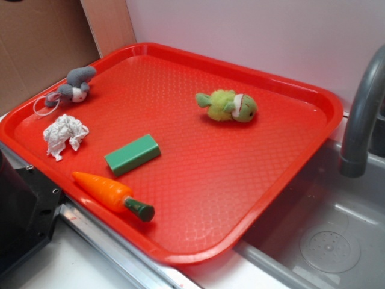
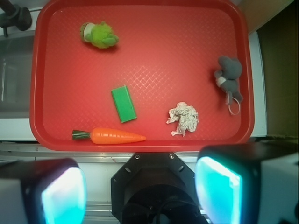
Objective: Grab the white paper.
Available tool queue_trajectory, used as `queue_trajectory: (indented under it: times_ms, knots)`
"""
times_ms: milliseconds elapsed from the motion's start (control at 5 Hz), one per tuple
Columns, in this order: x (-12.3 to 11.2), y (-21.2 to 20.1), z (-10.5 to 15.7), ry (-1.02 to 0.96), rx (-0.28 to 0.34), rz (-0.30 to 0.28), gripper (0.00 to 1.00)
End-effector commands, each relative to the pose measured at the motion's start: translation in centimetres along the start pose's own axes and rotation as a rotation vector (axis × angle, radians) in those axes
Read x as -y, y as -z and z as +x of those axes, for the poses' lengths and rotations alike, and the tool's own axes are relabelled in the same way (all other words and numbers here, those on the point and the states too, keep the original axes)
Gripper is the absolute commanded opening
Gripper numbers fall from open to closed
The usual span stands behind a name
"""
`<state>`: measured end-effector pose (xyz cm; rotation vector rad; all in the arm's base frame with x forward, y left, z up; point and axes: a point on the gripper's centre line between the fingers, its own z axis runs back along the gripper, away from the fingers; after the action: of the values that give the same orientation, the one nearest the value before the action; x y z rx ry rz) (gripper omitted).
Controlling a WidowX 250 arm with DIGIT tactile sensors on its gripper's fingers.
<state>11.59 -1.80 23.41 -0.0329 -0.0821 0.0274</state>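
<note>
White paper (image 2: 183,119) is what the fingers (image 2: 218,189) are looking down at from high above. The two fingers show as big blurry blue-green pads at the bottom of the wrist view, spread wide apart with nothing between them. The gripper (image 2: 140,189) is up over the near edge of the tray, not touching anything.

The white paper (image 1: 65,135) is a small crumpled wad. It lies on the red tray (image 1: 252,198), close to one edge and toward a corner. Just beside it on the tray is a green block (image 1: 132,155), and they do not touch. An orange toy carrot (image 1: 111,194) with a dark green top lies near the tray's edge, close to the block. A grey and white plush mouse (image 1: 73,86) with a string loop sits near the paper, by the middle of the tray's short side. A fuzzy green plush toy (image 1: 227,106) is well apart, on the far side of the tray.

Next to the tray is a grey sink (image 1: 325,241) with a grey faucet (image 1: 361,114).
</note>
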Motion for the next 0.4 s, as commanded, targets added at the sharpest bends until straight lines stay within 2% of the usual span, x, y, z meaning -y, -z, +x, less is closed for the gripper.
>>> queue_trajectory:
  times_ms: [0,200]
  knots:
    - [0.0,0.0,0.0,0.0,0.0,0.0,1.0]
    - [-0.7,0.2,-1.0,0.08,0.062,-0.017,1.0]
